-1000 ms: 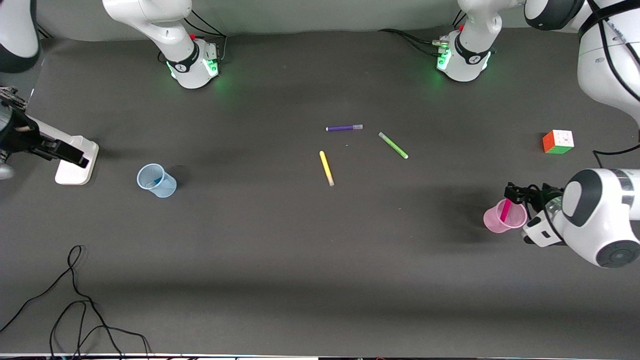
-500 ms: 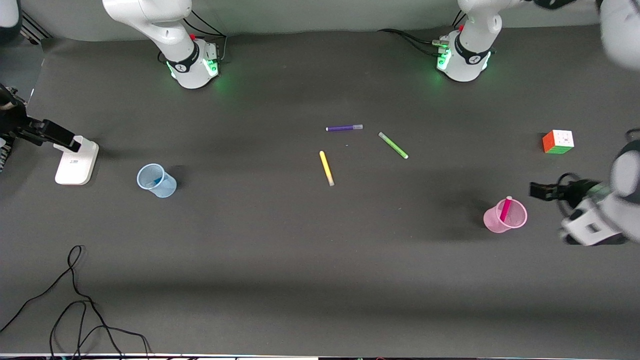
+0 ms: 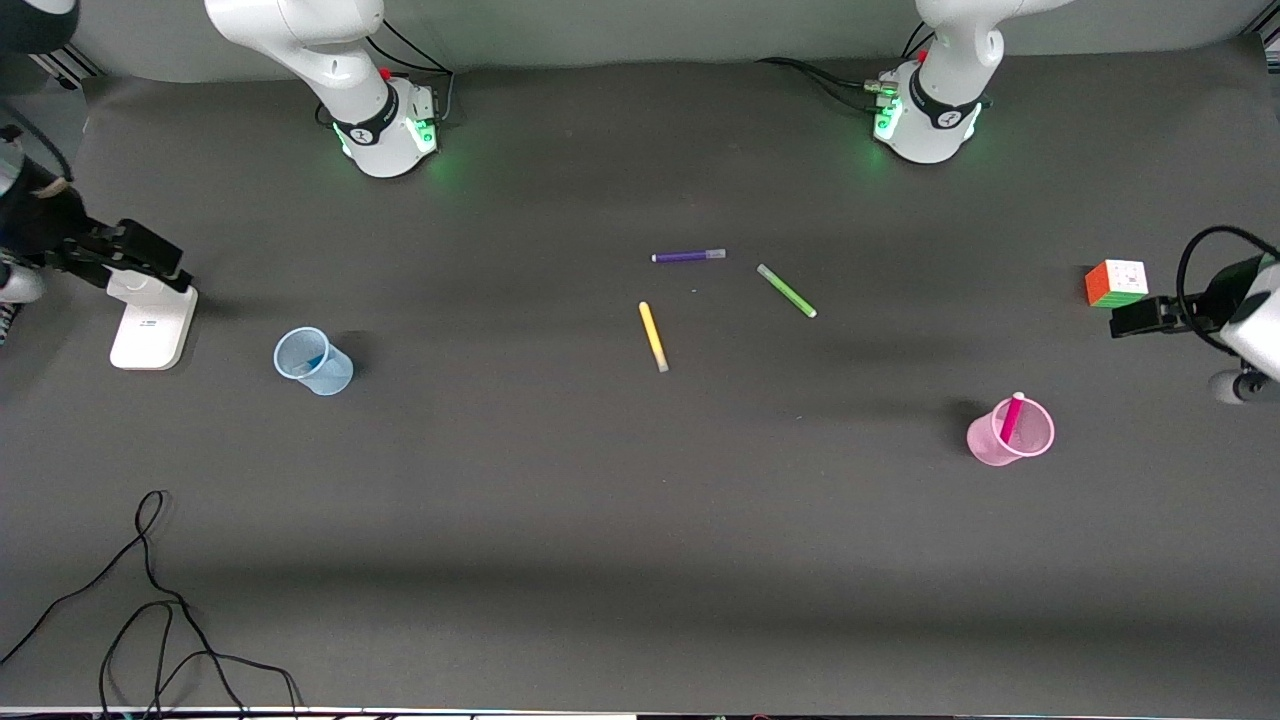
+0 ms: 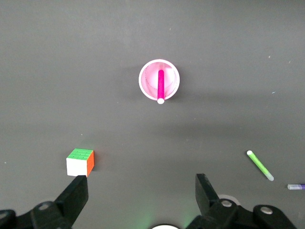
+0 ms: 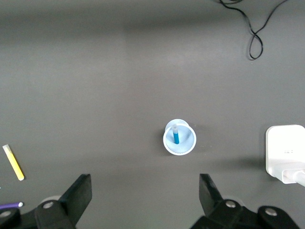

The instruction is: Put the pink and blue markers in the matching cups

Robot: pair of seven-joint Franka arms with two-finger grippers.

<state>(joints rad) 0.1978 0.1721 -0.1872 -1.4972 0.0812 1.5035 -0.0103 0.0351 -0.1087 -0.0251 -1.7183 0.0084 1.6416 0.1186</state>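
The pink cup (image 3: 985, 440) stands toward the left arm's end of the table with the pink marker (image 3: 1012, 415) leaning inside it. Both also show in the left wrist view, the cup (image 4: 145, 81) and the marker (image 4: 160, 85). The pale blue cup (image 3: 335, 375) stands toward the right arm's end, with the blue marker (image 3: 314, 360) inside. The right wrist view shows this cup (image 5: 188, 143) and marker (image 5: 176, 136) too. My left gripper (image 3: 1135, 320) is open and empty, up in the air beside the cube (image 4: 141, 183). My right gripper (image 3: 150, 255) is open and empty, high over the white block (image 5: 144, 183).
A purple pen (image 3: 688, 256), a green pen (image 3: 786, 291) and a yellow pen (image 3: 653, 337) lie mid-table. A colour cube (image 3: 1116, 283) sits near the left gripper. A white block (image 3: 152, 322) lies under the right gripper. A black cable (image 3: 150, 600) lies near the front camera.
My left gripper has risen and drawn away from the pink cup toward the cube, leaving the pink marker in the cup. My right gripper has shifted slightly over the white block.
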